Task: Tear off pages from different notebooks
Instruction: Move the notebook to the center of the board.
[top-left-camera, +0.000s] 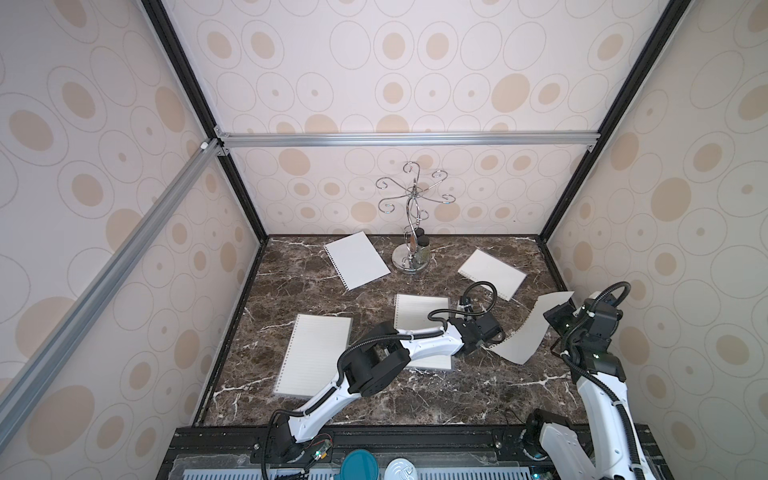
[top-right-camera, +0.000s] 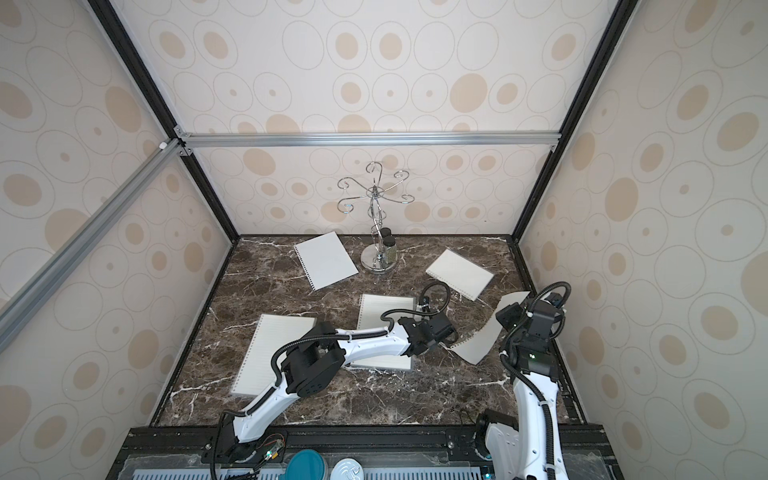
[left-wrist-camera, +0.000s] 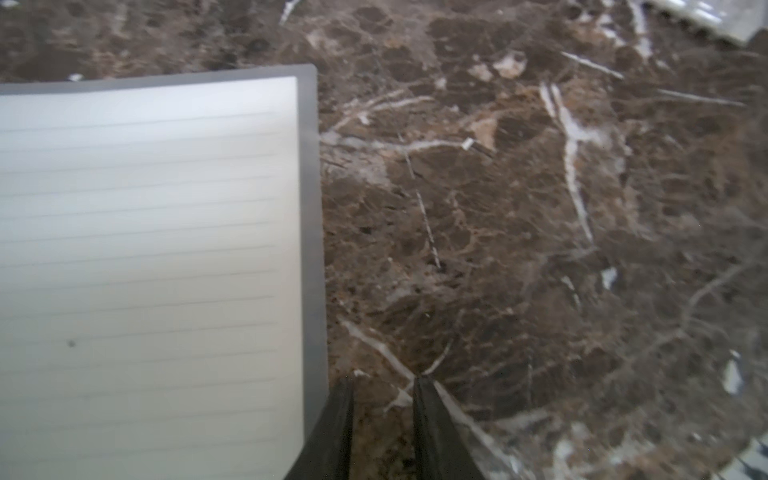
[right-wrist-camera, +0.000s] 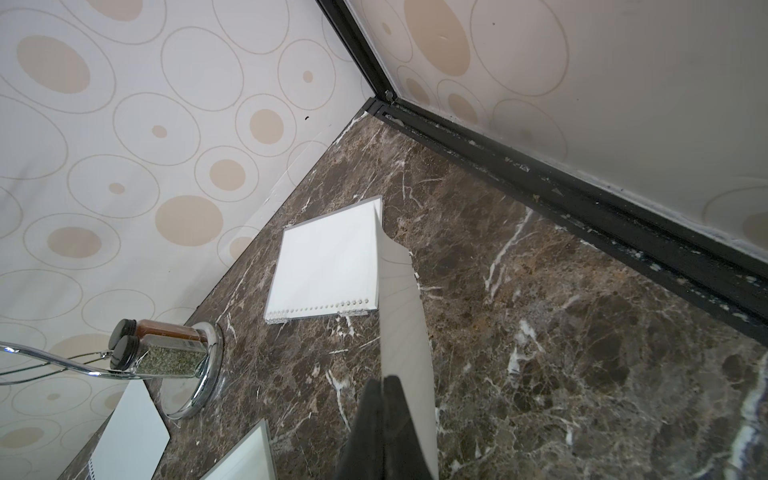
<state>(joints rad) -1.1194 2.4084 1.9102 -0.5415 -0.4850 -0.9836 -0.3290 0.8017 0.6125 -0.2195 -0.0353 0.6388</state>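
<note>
My right gripper (right-wrist-camera: 384, 380) is shut on a lined page (top-left-camera: 524, 332), which hangs curled above the table's right side with its punched edge toward the left arm. My left gripper (left-wrist-camera: 384, 380) is a little open with nothing in it. It hovers over bare marble beside the grey cover edge of the middle lined notebook (left-wrist-camera: 145, 270), also seen in a top view (top-left-camera: 417, 316). A second lined notebook (top-left-camera: 316, 353) lies front left. A plain notebook (right-wrist-camera: 328, 266) lies back right. A plain white sheet or pad (top-left-camera: 357, 259) with a dark hole row lies back left.
A chrome hook stand (top-left-camera: 411, 257) with two spice jars (right-wrist-camera: 166, 357) on its base stands at the back centre. Patterned walls close the table on three sides, with a black rail (right-wrist-camera: 582, 195) along the right. A teal lid (top-left-camera: 359, 465) sits beyond the front edge.
</note>
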